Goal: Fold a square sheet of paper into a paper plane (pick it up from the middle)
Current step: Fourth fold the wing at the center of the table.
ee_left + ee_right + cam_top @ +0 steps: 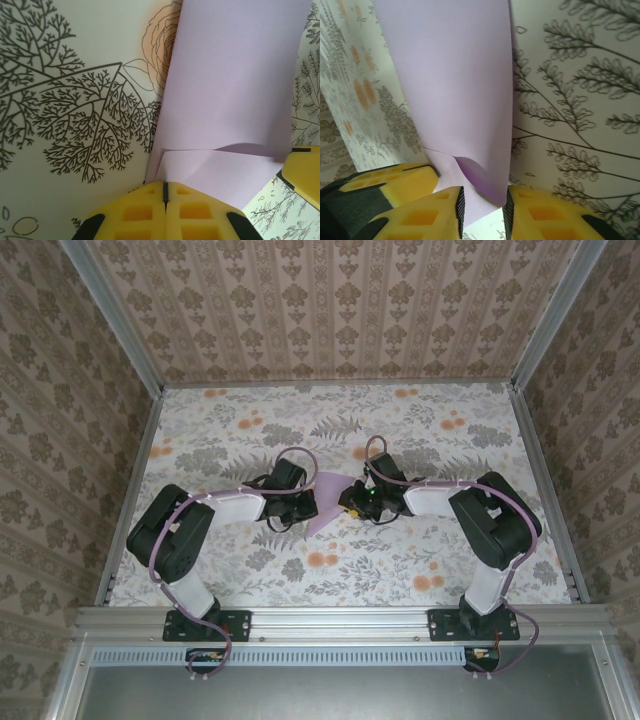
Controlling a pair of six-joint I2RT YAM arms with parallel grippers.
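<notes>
Black-and-white jointed arms (pixel 236 506), looping purple cables (pixel 153 552), yellow pincer fingers (pixel 134 216) with square recesses

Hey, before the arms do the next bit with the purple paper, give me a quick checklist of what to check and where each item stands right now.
1. Left claw shut on the purple sheet: ok, its fingers meet over the paper's edge.
2. Right claw gripping the sheet: not ok, its fingers stand apart with the paper's edge between them.
3. Paper smooth: not ok, it buckles near both claws.
4. Claws clear of each other: cannot tell, they sit very close.
5. Sheet lifted off the table: cannot tell.
</notes>
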